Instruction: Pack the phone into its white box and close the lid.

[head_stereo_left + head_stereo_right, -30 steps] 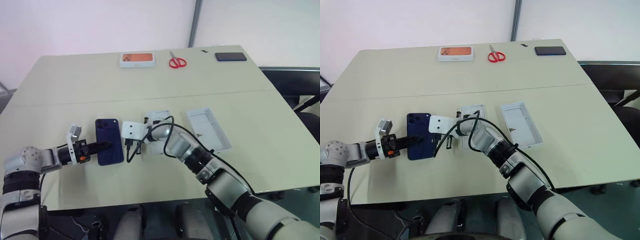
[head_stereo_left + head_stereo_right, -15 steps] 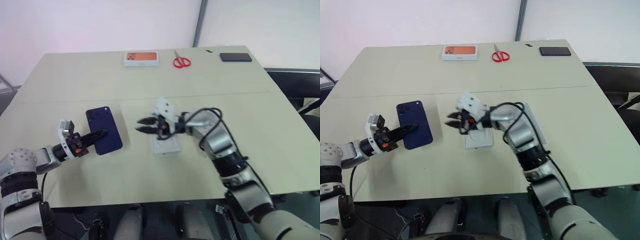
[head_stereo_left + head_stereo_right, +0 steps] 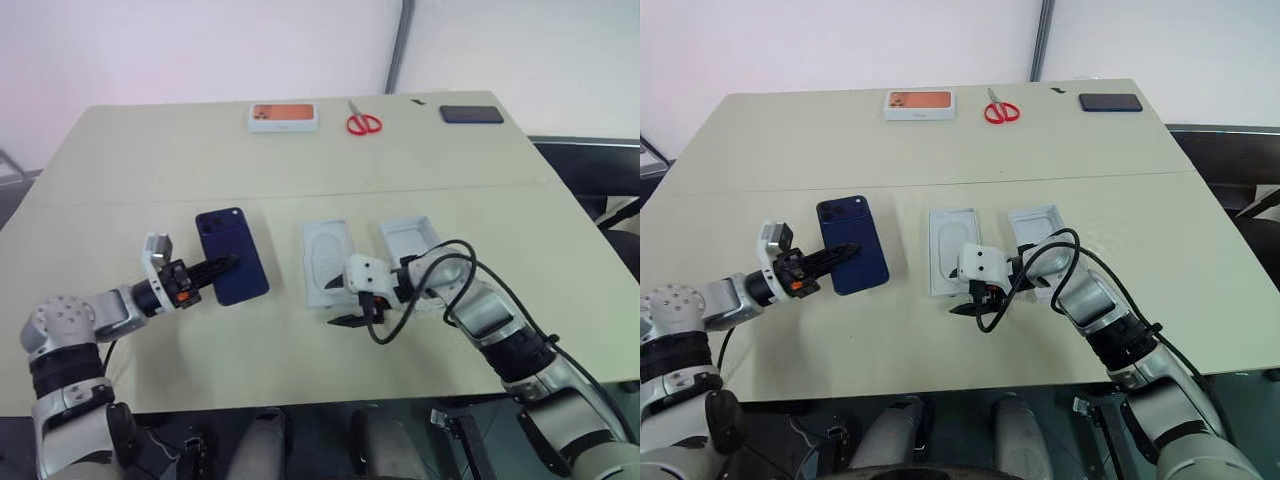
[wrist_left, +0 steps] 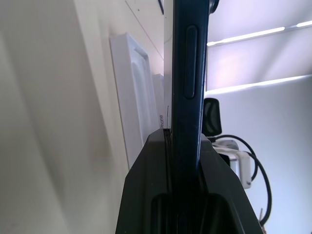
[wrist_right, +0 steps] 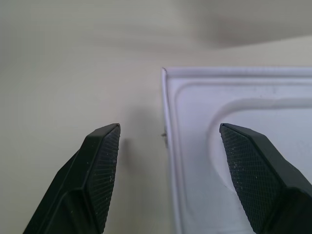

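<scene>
Left gripper [image 3: 222, 265] is clamped on the phone's [image 3: 231, 270] edge, holding it off the table [image 3: 150, 160], left of the box [image 3: 326, 260]. Right gripper [image 3: 352, 319] hangs with fingers spread wide and empty at the box's near end. Box holds nothing; the lid [image 3: 408, 240] lies hollow side up just right of it, also holding nothing. One phone: slim, glossy navy, camera cluster at its far corner. One box, one lid.

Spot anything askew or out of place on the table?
Nothing damaged or spilled. The phone is off the table, clamped edge-on in the left gripper. The white box and lid lie open side by side.
</scene>
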Available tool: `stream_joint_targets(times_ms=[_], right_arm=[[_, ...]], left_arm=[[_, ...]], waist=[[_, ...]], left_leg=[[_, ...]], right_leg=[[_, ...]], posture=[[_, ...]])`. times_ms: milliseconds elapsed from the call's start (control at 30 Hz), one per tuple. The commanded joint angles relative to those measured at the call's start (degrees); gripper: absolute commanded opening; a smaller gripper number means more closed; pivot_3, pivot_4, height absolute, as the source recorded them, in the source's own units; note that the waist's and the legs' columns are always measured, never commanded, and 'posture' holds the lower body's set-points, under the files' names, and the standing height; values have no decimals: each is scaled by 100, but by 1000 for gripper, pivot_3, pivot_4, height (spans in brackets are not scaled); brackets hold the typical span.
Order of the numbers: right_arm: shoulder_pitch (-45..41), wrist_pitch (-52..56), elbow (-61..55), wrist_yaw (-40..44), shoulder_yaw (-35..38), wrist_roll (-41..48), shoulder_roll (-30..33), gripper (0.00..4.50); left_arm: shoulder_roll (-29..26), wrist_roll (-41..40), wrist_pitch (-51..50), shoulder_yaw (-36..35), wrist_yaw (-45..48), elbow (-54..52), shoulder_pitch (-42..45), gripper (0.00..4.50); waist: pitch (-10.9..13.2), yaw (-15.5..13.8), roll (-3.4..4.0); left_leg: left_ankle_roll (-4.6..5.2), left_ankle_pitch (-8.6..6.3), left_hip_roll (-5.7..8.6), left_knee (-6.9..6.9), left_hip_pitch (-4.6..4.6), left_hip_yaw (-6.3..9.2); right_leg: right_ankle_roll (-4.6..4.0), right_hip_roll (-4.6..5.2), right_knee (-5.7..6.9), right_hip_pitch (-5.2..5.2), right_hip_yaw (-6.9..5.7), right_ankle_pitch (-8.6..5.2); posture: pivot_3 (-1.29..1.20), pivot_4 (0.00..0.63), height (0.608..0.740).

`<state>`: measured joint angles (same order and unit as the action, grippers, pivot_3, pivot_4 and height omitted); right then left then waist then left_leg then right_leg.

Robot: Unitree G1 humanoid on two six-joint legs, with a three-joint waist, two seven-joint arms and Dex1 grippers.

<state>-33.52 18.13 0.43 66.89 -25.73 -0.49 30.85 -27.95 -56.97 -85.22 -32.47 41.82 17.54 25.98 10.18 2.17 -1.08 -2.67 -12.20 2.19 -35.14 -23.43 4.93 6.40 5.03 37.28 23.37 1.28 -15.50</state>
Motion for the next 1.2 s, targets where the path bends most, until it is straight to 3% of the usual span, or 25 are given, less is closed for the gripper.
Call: stream_joint_targets(times_ms=[33,100,133,200,300,467,800,933,967,1033,1133,1167,1200], right_arm=[[-102,-161,-23,1,-23,-81,-17,3396],[-96,-140,14,12,-45,-123,-4,3396],[-94,-142,35,10,-42,-133,-6,3160],[-93,-157,66,43,-48,-132,-3,2535],[-51,-87,17,42,-85,-137,-15,1108],[62,322,-216,-148,-96,-45,-239,1108],[131,1488,-586,-1082,-350,-146,-1339,1108],[176,1613,-719,-1109,-323,-44,-1355,1108],[196,1584,-793,-1052,-297,16,-1311,1705],[183,1526,-854,-989,-267,76,-1226,2395],[147,1344,-887,-830,-206,134,-1017,4072],[135,1262,-900,-775,-193,133,-934,4436],[127,1185,-920,-726,-183,141,-860,4436]], left_arm=[[90,-269,-83,-63,-117,-429,-26,0],[124,-296,-94,-83,-169,-500,-48,0],[134,-310,-119,-91,-201,-519,-48,0],[158,-320,-116,-74,-256,-570,-47,0],[190,-353,-115,-66,-338,-605,-32,0],[198,-430,-172,-107,-428,-629,-3,0],[179,-524,-174,-132,-551,-531,293,0],[237,-532,-188,-54,-576,-554,334,0],[245,-537,-193,-42,-576,-541,347,0],[258,-520,-203,29,-555,-539,348,0],[260,-461,-212,251,-465,-584,308,0],[245,-442,-191,311,-435,-562,322,0],[222,-421,-148,376,-394,-553,330,0]], waist=[[0,-3,0],[0,-3,-1],[0,-3,-1],[0,0,0],[-1,-3,-2],[-4,22,-7],[-5,27,-9],[-5,25,-9],[-5,21,-9],[-5,18,-9],[-5,2,-10],[-5,-3,-10],[-4,-5,-10]], left_leg=[[0,0,0,0,0,0],[0,0,0,1,0,1],[0,0,0,1,0,2],[0,0,1,1,0,2],[0,0,1,1,1,2],[0,0,0,1,4,3],[-1,0,-2,1,4,5],[-1,0,0,2,4,4],[-1,0,0,2,4,5],[-1,0,1,2,3,5],[-1,0,4,1,2,4],[-1,0,5,1,2,4],[-1,0,5,1,2,5]], right_leg=[[0,0,-1,0,0,0],[0,-1,-2,0,0,0],[0,-1,-2,-1,-1,0],[0,-2,-2,-2,-1,0],[0,-2,-3,-3,-1,0],[0,-4,-3,-6,-2,0],[-2,-8,-2,-2,-2,1],[-2,-7,-2,-2,0,1],[-2,-8,-2,-2,-1,1],[-2,-7,-3,-3,-2,1],[-1,-4,-3,-4,-2,1],[-1,-4,-4,-4,-2,1],[-1,-4,-4,-4,-2,1]], posture=[[0,150,740],[0,150,740],[0,150,740],[0,150,740],[0,150,740],[0,150,740],[0,150,740],[0,150,740],[0,150,740],[0,150,740],[0,150,740],[0,150,740],[0,150,740]])
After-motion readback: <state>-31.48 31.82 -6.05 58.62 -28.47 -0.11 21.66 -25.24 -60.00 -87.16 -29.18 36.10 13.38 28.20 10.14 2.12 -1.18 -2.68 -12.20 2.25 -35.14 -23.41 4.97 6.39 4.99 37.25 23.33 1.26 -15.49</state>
